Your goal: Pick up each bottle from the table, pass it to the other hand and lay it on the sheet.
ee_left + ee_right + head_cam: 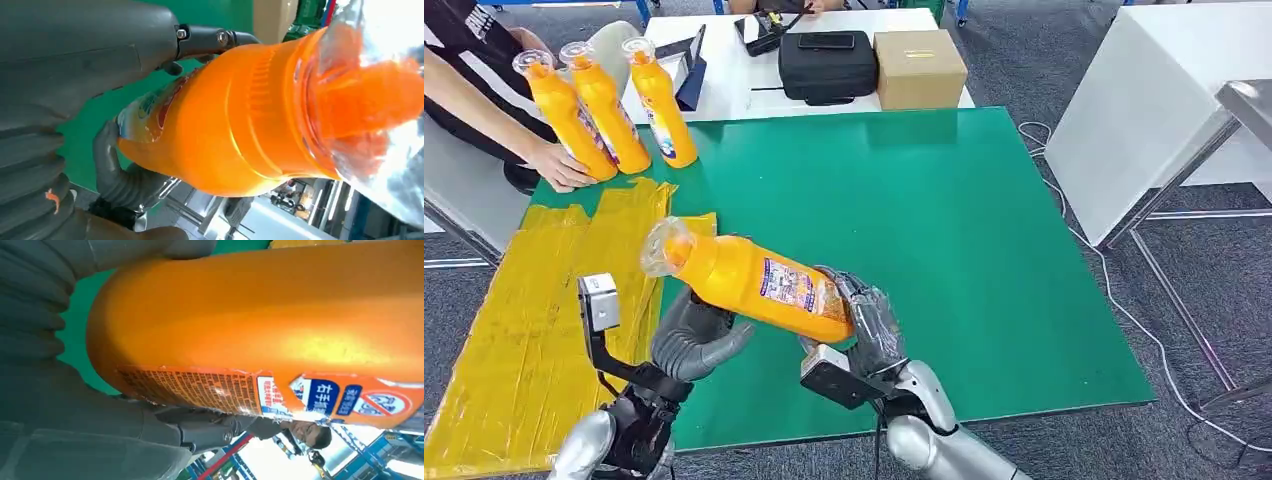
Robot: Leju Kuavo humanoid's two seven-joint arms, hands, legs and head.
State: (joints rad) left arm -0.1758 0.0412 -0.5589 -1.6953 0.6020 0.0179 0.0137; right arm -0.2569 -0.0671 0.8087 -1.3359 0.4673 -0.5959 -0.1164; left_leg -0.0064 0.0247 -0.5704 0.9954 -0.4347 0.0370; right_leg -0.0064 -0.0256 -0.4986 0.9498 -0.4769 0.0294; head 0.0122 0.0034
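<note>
1. Right hand (864, 325) gripped the base end of the orange bottle (754, 285), fingers wrapped round the labelled part; bottle was held aloft, tilted, cap end toward the yellow sheet (524, 330).
2. Left hand (696, 340) was at the bottle's upper part. Left wrist view showed its fingers (125, 180) alongside the bottle (240, 125). Whether they had closed on it or bore load, could not tell.
3. Judged step: hand-over, the right hand holding the bottle above the green table (964, 230); whether the left hand shared the hold, could not tell.
4. Next move called for: left hand to have a sure hold of the bottle, right hand to let go, then lay the bottle on the sheet.
5. Three orange bottles (609, 105) stood at the table's far corner, a person's hand (559, 165) touching the nearest one.
</note>
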